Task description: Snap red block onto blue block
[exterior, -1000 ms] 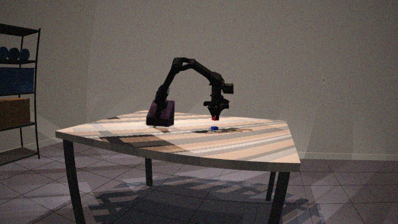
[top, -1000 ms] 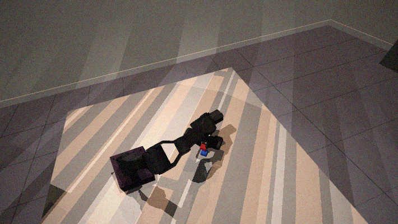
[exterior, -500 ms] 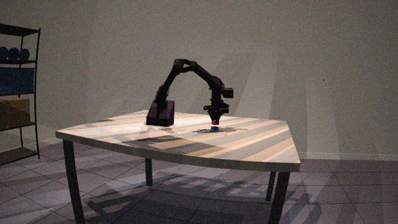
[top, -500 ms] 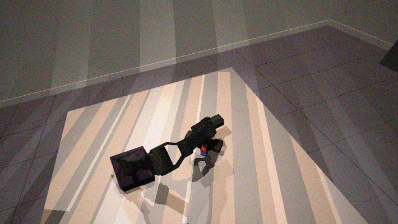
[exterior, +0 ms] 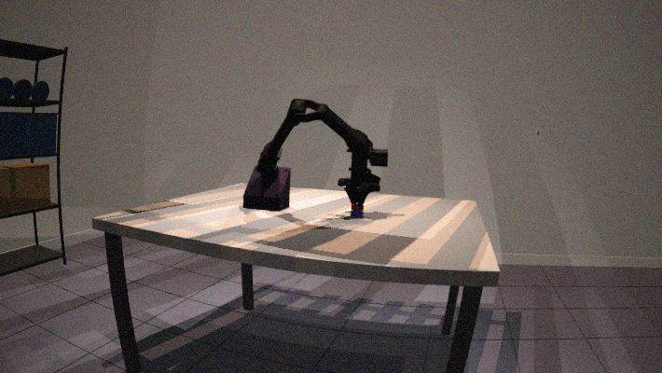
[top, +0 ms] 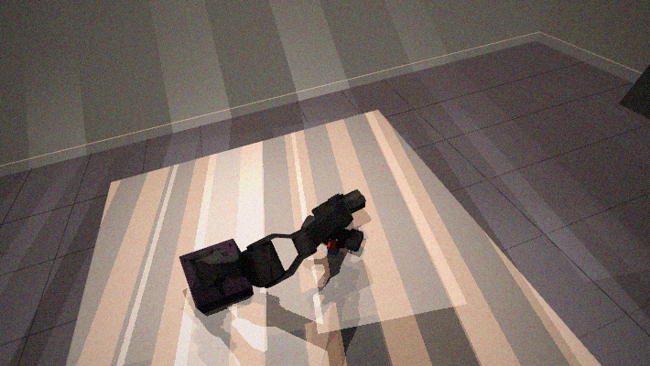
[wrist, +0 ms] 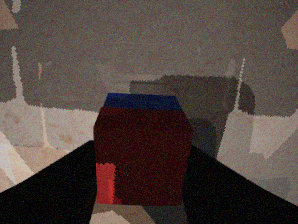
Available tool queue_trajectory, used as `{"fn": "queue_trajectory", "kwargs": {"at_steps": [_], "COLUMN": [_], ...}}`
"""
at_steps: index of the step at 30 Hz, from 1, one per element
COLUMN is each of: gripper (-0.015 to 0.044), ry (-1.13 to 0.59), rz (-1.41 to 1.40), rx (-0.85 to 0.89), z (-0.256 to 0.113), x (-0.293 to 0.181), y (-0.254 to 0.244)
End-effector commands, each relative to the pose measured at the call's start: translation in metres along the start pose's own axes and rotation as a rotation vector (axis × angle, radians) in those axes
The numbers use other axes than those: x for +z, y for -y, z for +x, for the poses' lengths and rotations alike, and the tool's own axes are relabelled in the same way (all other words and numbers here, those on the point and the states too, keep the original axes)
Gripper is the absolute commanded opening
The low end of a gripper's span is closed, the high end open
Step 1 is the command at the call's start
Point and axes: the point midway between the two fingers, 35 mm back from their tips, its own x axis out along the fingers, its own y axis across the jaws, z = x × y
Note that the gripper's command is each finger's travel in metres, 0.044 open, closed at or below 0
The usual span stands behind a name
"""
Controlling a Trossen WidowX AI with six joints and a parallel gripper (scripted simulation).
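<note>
The red block point(top: 332, 246) point(exterior: 357, 207) point(wrist: 145, 160) is between the two dark fingers of my gripper point(top: 333, 244) point(exterior: 357, 203) point(wrist: 140, 153), which is shut on it and points straight down. The blue block point(top: 332, 253) point(exterior: 357, 214) point(wrist: 144, 102) stands on the table directly below the red one. In the exterior view the two blocks show as one short stack, with no clear gap between them. In the wrist view only a blue strip shows beyond the red block's far edge; the rest of the blue block is hidden. Whether the blocks are locked together cannot be told.
The arm's base point(top: 217, 276) point(exterior: 268, 191) stands on the striped table point(top: 403, 279) point(exterior: 434, 242), left of the blocks in the top and exterior views. Bands of light and shadow cross the table top. A shelf rack point(exterior: 61, 140) stands on the floor at the far left.
</note>
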Motion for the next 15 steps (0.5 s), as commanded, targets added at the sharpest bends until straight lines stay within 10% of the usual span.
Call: {"fn": "queue_trajectory", "kwargs": {"at_steps": [1, 15], "gripper": [0.0, 0.0], "ry": [-0.005, -0.005], "rz": [-0.003, -0.003], "rx": [-0.003, -0.003], "z": [0.0027, 0.0046], "x": [-0.0006, -0.0006], "y": [0.0003, 0.0002]}}
